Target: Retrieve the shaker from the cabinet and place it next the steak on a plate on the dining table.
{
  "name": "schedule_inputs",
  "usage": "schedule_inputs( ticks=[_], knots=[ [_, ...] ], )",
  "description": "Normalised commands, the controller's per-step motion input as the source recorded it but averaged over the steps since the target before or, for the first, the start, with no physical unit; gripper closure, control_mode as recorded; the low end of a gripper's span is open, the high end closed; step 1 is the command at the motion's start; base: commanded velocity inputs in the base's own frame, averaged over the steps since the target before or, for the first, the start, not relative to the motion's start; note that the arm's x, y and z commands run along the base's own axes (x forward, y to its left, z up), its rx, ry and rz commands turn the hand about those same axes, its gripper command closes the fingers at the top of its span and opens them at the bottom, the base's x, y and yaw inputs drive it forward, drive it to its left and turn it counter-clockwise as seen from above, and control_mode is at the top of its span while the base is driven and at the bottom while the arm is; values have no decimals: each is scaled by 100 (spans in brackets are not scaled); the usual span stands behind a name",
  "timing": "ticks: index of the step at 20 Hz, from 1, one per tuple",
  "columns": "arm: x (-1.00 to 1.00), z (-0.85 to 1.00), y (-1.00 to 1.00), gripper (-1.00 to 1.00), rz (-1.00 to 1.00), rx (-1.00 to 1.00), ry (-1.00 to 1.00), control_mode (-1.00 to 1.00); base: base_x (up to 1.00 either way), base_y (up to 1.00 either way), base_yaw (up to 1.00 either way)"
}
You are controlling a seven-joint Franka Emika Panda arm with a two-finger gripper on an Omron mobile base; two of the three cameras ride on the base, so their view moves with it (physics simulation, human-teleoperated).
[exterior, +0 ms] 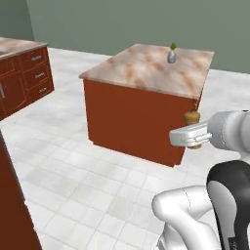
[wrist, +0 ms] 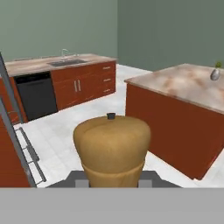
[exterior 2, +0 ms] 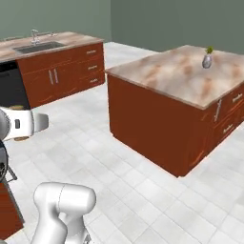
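**Shaker in transit: grip sound, table not yet reached**

The small tan-brown wooden shaker [wrist: 112, 148], turned like a pepper mill with a rounded knob top and a small dark cap, sits between the jaws of the gripper [wrist: 112, 181], which are clenched on its narrower section below the knob. From the left base view it shows as a tan shape [exterior: 192, 117] just behind the white hand, held in the air well short of the kitchen island and level with its side panel.

Handling judgement: turned wood of this kind is likely stiff, light and fairly smooth, so it should not deform under pressure but could slip or pivot if pinched on the bulging knob. The waist is the right place to hold (the narrowing gives the pads a seat), and that appears to be where it is held.

The long kitchen island with the beige-and-brown marbled top and reddish-brown wooden sides [exterior 2: 186, 76] stands ahead, across open floor. Its top looks flat, hard and polished; a shaker set down tilted could skid or topple. A small grey vase with a green sprig [exterior 2: 207, 60] stands near its far side.

The floor is pale grey tile [exterior 2: 124, 162], unobstructed between robot and island. A second marbled counter with a sink [exterior 2: 38, 46], reddish-brown drawer fronts and a black appliance panel [wrist: 36, 96] lines the wall to the left.
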Motion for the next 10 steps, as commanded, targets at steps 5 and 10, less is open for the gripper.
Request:
schedule_inputs(
  ticks=[5,10],
  knots=[
    [0,0,0,100,0,0,0,100,28,-1,79],
    [0,0,0,100,0,0,0,100,33,-83,55]
  ],
)
